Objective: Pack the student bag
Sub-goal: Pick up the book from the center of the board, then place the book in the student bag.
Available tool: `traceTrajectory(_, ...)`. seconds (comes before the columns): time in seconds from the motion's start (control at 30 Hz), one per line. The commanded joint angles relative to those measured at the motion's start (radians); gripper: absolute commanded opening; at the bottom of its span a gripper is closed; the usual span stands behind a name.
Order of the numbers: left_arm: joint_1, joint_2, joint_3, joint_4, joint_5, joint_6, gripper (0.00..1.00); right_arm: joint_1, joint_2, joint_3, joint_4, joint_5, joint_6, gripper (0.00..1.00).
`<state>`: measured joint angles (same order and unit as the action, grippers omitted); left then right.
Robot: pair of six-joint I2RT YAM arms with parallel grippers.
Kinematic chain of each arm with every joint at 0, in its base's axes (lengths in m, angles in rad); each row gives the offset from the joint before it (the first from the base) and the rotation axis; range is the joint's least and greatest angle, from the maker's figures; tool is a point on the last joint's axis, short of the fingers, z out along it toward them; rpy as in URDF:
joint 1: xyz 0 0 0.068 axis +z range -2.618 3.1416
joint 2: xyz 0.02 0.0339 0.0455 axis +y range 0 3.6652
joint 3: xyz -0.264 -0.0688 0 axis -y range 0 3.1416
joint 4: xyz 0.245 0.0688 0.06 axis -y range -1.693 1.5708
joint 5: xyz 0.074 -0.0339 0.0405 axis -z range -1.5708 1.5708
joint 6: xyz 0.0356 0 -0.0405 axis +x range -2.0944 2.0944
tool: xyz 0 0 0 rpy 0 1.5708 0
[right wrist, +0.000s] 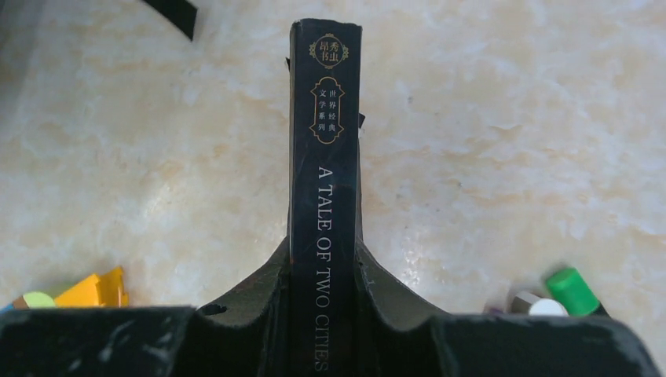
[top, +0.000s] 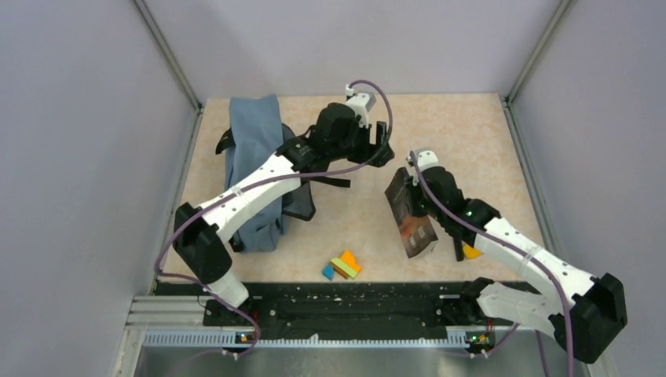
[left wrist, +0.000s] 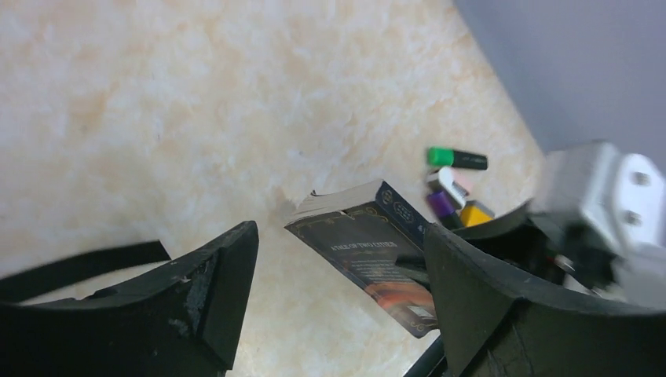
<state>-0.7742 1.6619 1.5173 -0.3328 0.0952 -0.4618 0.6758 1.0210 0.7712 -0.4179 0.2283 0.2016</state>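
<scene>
— Judging from how things lie, how much of the packing is done?
— Little, by the look of it. The student bag lies at the far left of the surface, partly under the left arm. Nothing I can see is inside it, and from above I cannot tell whether its mouth is open.
— And the book?
— The book is out in the open, right of centre and well apart from the bag. The right jaws are closed on it, pinching it at the spine, which reads "A Tale of Two Cities" in the right wrist view.
— Is it off the surface?
— It tilts in the grip, but I cannot tell whether its lower edge touches down.
— What about the left jaws?
— They stand wide apart with nothing between them, out past the bag toward the middle. A black strap shows just beside one jaw, not held.
— So what is left?
— I'd say nearly everything. The book must cross to the bag and go in. Loose items lie about too: coloured blocks near the front edge, and a green-capped marker with a few small pieces beside it on the right side. If those count as school things, they need packing as well.
</scene>
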Motion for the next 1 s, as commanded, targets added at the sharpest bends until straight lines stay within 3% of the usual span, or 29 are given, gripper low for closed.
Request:
traceTrajectory(0.0,-0.004,-0.079,0.179,-0.142,-0.004,0.166,0.83,-0.037,-0.058,0.125,0.041,0.083,0.065,0.0)
traceTrajectory(0.27,0.001,-0.045,0.538,-0.417,-0.102,0.324,0.9,-0.041,-0.035,0.269,0.068,-0.027,0.111,0.0)
traceTrajectory(0.4,0.077,-0.044,0.63,-0.51,-0.144,0.337,0.93,-0.024,0.001,0.32,0.175,-0.148,0.177,0.0)
traceTrajectory(0.73,0.315,-0.251,0.552,-0.547,-0.318,0.349,0.94,0.075,0.186,0.512,0.377,-0.298,0.384,0.0)
traceTrajectory(0.97,0.377,-0.415,0.332,-0.476,-0.547,0.41,0.98,0.148,0.344,0.643,0.484,-0.272,0.437,0.0)
